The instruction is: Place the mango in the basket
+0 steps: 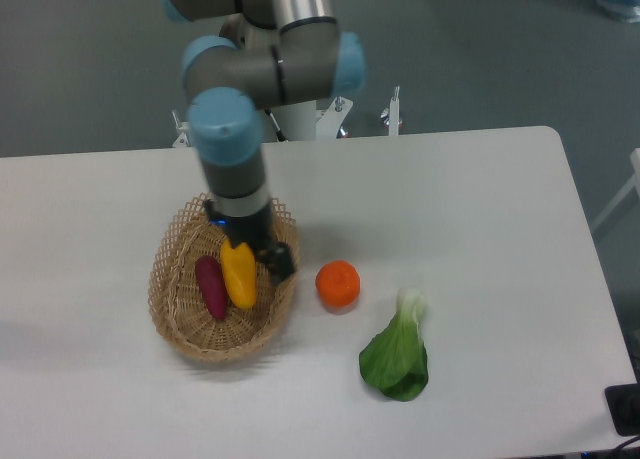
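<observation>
The mango sits over the middle of the basket, its yellow length running near to far and its far end just beside the gripper, whose dark fingers are open and clear of that end. It is no longer held; the fruit lies down in the basket's hollow, resting on the weave. Just to its left, lying alongside it inside the basket, is a dark purple vegetable; the two look to be touching or very nearly so. Outside the basket, to the right on the white table, stand a round orange fruit and, further right and nearer, a leafy green vegetable. In my judgement the placing is done, with the release already made.
</observation>
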Available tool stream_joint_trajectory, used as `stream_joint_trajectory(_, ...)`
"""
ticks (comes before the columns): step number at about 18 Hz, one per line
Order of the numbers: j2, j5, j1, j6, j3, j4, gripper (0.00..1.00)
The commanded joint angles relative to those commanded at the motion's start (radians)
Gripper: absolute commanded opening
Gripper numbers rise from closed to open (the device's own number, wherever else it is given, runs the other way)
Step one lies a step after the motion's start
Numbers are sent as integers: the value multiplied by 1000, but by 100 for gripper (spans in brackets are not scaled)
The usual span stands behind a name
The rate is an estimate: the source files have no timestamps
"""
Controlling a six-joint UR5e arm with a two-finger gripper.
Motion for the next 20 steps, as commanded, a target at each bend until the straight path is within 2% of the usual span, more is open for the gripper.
stream_joint_trajectory(4,-37,3,133,134,46,-8,100)
stream_joint_trajectory(8,-93,3,247,252,138,-86,100)
stream_joint_trajectory(10,-115,0,291,286,176,-107,100)
stream_joint_trajectory(13,-149,-3,350,347,218,-109,100)
stream_joint_trajectory(20,-212,-21,454,456,267,-109,100)
